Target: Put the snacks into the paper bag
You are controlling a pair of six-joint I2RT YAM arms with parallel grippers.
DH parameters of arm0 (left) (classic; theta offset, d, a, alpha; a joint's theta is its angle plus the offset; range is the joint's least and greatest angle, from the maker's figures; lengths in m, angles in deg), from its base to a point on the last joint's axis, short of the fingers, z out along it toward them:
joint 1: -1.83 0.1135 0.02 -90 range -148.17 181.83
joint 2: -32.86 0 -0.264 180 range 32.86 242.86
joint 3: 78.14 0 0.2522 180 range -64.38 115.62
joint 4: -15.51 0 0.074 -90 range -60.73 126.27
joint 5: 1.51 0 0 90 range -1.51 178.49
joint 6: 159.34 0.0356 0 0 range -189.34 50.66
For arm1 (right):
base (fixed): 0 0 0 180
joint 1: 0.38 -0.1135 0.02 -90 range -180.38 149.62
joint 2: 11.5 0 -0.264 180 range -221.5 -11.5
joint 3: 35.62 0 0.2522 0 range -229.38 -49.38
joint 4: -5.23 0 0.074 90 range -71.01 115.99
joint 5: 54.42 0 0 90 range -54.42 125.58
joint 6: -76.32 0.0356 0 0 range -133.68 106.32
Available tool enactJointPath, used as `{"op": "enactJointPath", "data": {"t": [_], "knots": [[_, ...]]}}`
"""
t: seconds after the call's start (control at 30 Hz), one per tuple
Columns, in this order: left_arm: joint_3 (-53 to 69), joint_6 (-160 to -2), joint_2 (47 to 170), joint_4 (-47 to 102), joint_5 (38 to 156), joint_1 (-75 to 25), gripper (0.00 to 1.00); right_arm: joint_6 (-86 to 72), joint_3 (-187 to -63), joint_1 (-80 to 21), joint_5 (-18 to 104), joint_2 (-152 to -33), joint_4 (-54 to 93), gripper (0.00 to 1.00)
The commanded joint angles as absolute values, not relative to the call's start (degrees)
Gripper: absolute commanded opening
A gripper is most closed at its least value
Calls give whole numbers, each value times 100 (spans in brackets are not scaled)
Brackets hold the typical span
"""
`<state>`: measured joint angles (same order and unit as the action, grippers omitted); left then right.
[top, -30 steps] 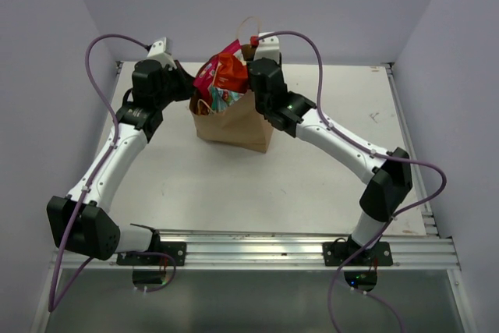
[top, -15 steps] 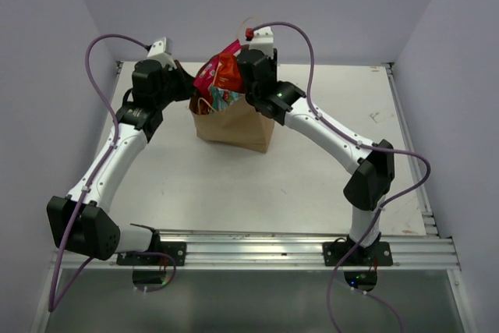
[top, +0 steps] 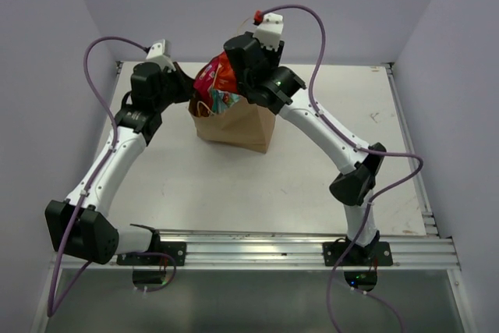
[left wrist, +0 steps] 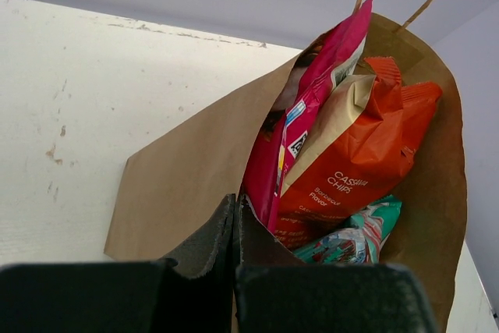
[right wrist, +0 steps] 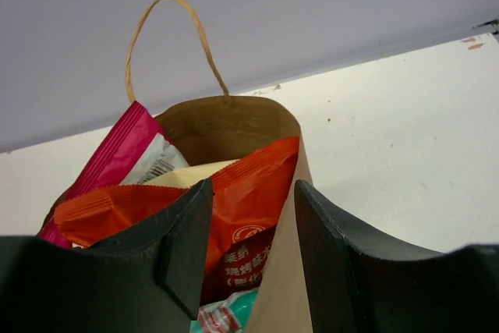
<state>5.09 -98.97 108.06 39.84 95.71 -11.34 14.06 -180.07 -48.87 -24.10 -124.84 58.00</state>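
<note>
The brown paper bag point(top: 236, 127) stands upright at the back middle of the table. Snacks stick out of its mouth: a magenta bag point(left wrist: 330, 58), a red-orange chip bag point(left wrist: 365, 154) and a teal candy packet point(left wrist: 360, 236), with a pale tan packet edge point(right wrist: 184, 176) between them. My left gripper point(left wrist: 235, 207) is shut on the bag's left rim, one finger outside and one inside. My right gripper point(right wrist: 253, 189) is open and straddles the bag's right rim, its left finger over the orange packet point(right wrist: 251, 185) and its right finger outside the paper.
The bag's looped handle point(right wrist: 167, 2) rises toward the back wall. The white table point(top: 355, 118) reaches to the walls on three sides, and a metal rail point(top: 257, 244) runs along the near edge. Purple cables point(top: 100, 46) arch over both arms.
My right arm has risen and turned, and its jaws have widened. The left arm and the bag have stayed put.
</note>
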Motion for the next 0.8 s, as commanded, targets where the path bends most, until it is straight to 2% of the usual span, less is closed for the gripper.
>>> {"op": "enactJointPath", "data": {"t": [0.0,0.27,0.77], "knots": [[444,-9931,10537,3903,9456,-1136,0,2173,-18525,-4933,-2673,-12891,6732,50],[409,-9843,10388,4061,9482,-1135,0,3245,-18263,-4942,-2621,-13068,7585,48],[207,-9834,10282,3964,9789,-1135,0,3747,-18095,-5240,-2840,-12857,8051,47]]}}
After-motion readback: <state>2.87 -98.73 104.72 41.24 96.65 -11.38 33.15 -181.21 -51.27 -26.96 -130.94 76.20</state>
